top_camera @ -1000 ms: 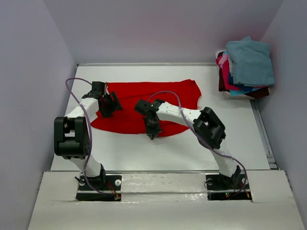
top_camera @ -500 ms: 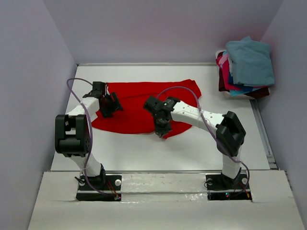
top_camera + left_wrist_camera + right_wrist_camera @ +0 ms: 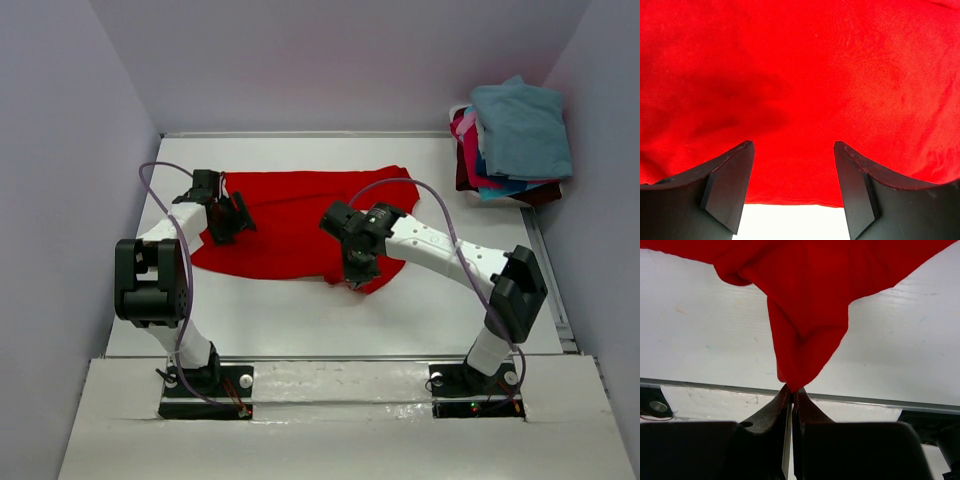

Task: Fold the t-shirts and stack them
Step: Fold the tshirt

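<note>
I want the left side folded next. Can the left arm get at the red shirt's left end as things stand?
Probably yes: the left tool is open right over the red shirt, a cloth edge showing between its fingers, nothing in between.

The white table carries a red shirt spread left of centre and a shirt stack at far right.

From high above and behind the arm bases we look down on the whole tabletop, while close wrist views facing out past the left claw and right claw share with it the red t-shirt.
</note>
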